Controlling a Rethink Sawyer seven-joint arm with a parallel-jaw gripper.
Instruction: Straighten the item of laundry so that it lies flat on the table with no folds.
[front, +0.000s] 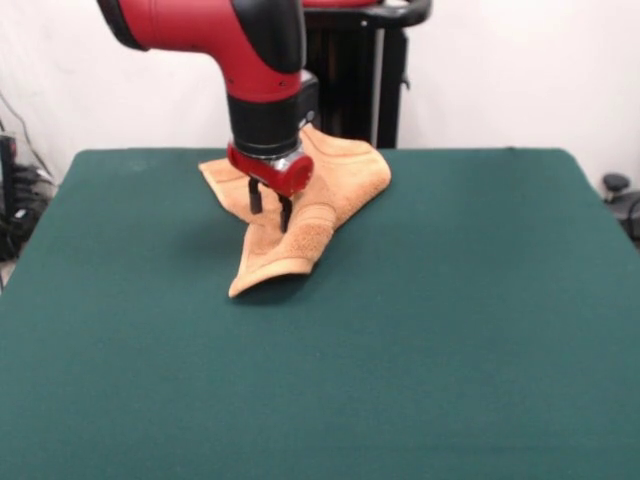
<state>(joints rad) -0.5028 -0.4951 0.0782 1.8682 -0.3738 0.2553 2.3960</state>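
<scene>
Behind the far edge of the green surface (450, 330) stands the robot's black pedestal (355, 75) against a white wall, and some dark gear shows off both side edges. The orange-tan terry towel (335, 185) lies crumpled near the middle of the far edge, one folded end reaching toward the centre with its tip curled up. The pincer (270, 205) comes down onto the towel's left part, its two black fingers (255, 196) set narrowly apart; whether they pinch cloth is unclear.
</scene>
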